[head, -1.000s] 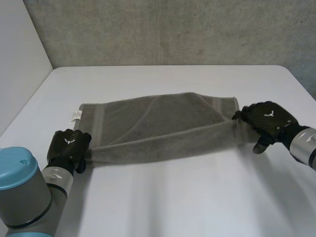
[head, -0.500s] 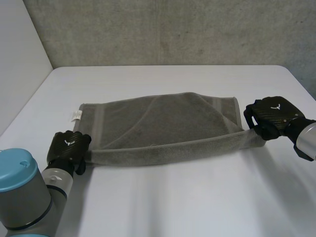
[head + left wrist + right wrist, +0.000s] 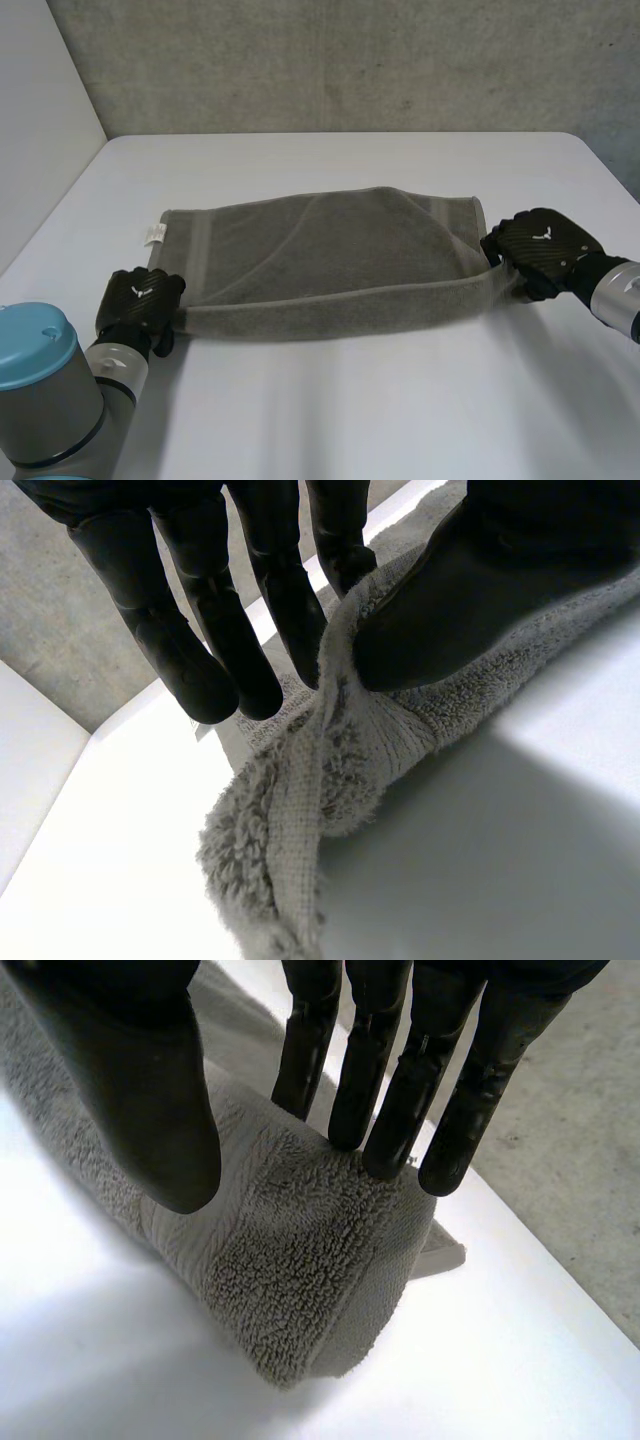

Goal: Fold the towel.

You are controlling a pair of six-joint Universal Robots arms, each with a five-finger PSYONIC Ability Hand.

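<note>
Your left robot hand [image 3: 140,298] is pinching the near left corner of the towel [image 3: 320,250] between thumb and fingers. Your right robot hand [image 3: 540,245] is at the near right corner, still partly open. The towel is lying long from side to side between them, on the desk [image 3: 330,165]. Its far edge is lying flat, straight ahead of both hands. Past it, plenty of bare desk is waiting, so carrying the near edge forward is looking easy.

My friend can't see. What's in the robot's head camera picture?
A grey towel lies on a white table, its near edge stretched between two black hands. The left hand pinches the near left corner, the right hand is at the near right corner, still partly open.
</note>
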